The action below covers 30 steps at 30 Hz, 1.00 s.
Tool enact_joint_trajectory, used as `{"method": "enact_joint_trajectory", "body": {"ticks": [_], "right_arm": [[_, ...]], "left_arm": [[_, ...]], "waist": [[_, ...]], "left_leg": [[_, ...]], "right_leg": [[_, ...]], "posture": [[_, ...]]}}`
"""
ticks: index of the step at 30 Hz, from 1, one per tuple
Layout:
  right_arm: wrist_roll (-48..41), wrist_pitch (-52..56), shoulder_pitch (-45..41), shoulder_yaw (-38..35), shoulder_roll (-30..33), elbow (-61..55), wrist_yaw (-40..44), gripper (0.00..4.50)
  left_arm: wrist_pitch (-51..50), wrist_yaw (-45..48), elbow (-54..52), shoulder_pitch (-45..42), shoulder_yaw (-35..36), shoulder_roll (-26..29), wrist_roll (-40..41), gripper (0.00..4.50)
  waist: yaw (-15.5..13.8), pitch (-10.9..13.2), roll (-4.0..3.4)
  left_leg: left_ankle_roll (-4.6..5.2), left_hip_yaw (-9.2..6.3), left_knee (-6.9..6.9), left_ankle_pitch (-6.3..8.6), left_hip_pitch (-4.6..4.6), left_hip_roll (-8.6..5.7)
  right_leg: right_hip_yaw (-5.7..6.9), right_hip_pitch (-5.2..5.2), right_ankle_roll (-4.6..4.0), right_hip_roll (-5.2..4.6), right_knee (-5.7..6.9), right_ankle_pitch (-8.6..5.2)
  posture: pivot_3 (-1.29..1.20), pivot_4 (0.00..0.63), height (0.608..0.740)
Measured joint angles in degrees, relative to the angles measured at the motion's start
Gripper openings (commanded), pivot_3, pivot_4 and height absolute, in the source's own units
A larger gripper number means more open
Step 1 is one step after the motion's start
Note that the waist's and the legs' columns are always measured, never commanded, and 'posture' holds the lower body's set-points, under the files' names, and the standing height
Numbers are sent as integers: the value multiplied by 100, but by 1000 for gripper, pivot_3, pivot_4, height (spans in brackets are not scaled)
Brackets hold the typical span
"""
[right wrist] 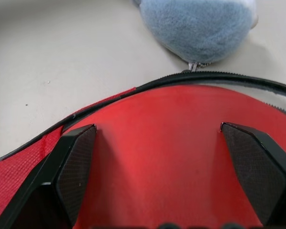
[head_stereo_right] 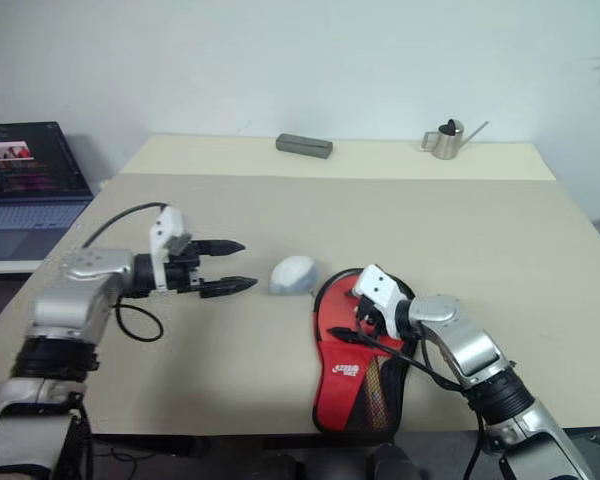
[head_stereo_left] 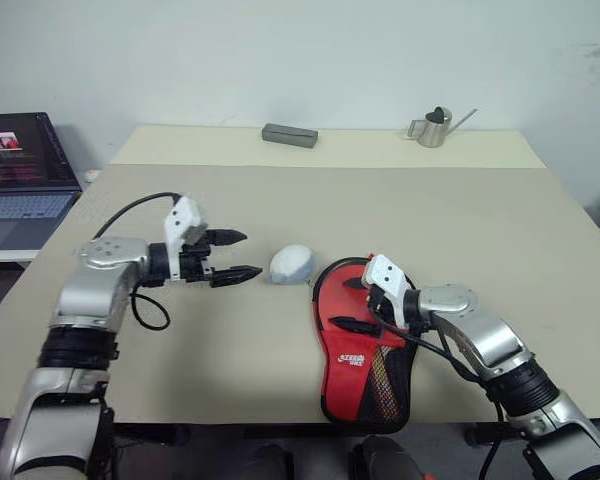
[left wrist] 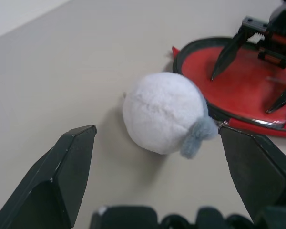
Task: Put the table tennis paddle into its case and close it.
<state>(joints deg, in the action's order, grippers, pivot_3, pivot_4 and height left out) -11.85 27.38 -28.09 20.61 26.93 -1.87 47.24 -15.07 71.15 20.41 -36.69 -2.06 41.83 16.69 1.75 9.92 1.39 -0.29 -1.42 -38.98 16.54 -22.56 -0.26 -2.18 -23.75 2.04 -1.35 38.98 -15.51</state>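
Both pairs of jaws stand wide apart and hold nothing. On the left gripper (head_stereo_left: 242,254) they point across the table (head_stereo_left: 480,230) toward a fluffy white ball (head_stereo_left: 291,264), which lies just beside the round end of the case (head_stereo_left: 363,350); in the left wrist view the ball (left wrist: 163,112) sits between the two black fingers (left wrist: 62,176) but clear of them, a small grey tuft on its side. The right gripper (head_stereo_left: 353,304) hovers low over the case, its fingers (right wrist: 74,167) spread above the red cover of the closed table tennis paddle (right wrist: 171,143) case, with the black zipper rim curving round it. The case lies flat near the table's front edge, round end away from the robot, its red white-lettered panel and mesh pocket toward the robot. A laptop (head_stereo_left: 20,180) stands off the table's left side; a grey block (head_stereo_left: 289,134) and a small metal watering can (head_stereo_left: 435,127) rest at the far edge.
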Motion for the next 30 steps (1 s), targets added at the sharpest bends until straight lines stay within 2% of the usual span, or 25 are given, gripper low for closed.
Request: {"method": "enact_joint_trajectory", "body": {"ticks": [7, 19, 30], "right_arm": [[118, -65, 8, -6, -42, 5, 36, 4477], [167, -58, 37, -38, -102, 2, 48, 4477], [171, -32, 38, -48, -107, 2, 52, 4477]], "left_arm": [[568, 290, 704, -497, -434, -200, -445, 4500], [1673, 365, 2064, -1238, -626, -708, -1043, 4500], [2328, 824, 2949, -1763, -861, -1011, -1455, 4500]], "waist": [[10, 0, 0], [10, -1, 1], [9, -1, 2]], "left_leg": [[0, 1, 0, 0, 1, 0], [0, 1, -1, 0, 2, -1], [0, 2, -1, 0, 2, -3]], "right_leg": [[0, 0, 0, 2, 1, 0], [1, 0, 0, 2, 2, 0], [4, 0, 0, 3, 2, 0]], "posture": [[0, 150, 740], [0, 150, 740], [0, 150, 740]]}}
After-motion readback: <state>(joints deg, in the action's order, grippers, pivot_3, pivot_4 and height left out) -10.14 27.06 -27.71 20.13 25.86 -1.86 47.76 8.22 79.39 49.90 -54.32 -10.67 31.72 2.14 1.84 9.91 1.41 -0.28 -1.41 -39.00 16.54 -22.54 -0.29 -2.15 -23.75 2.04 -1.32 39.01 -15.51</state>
